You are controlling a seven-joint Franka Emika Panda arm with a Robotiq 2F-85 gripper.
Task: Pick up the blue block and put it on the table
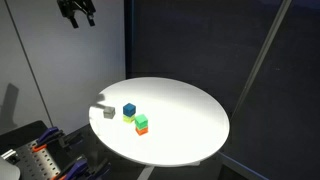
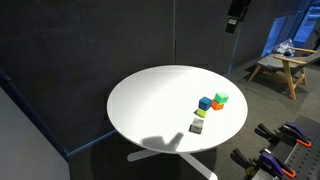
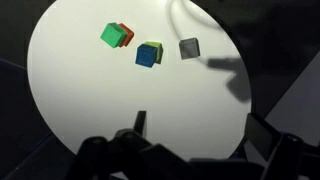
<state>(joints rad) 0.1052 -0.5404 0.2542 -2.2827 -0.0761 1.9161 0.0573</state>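
Note:
The blue block (image 1: 129,109) (image 2: 205,103) (image 3: 146,56) appears to rest on top of a yellow-green cube (image 1: 130,118) (image 3: 156,46) on the round white table (image 1: 180,105) (image 2: 150,100) (image 3: 90,90). My gripper (image 1: 76,12) (image 2: 237,14) hangs high above the table, well away from the blocks. In the wrist view its two dark fingers stand wide apart and empty (image 3: 202,120), with the blue block far below them.
A green cube (image 1: 142,121) (image 2: 221,99) (image 3: 111,35) sits on an orange cube (image 1: 142,130) (image 3: 126,36) beside the blue block. A grey cube (image 1: 107,112) (image 2: 197,126) (image 3: 189,47) lies near the table's edge. Dark panels stand behind the table.

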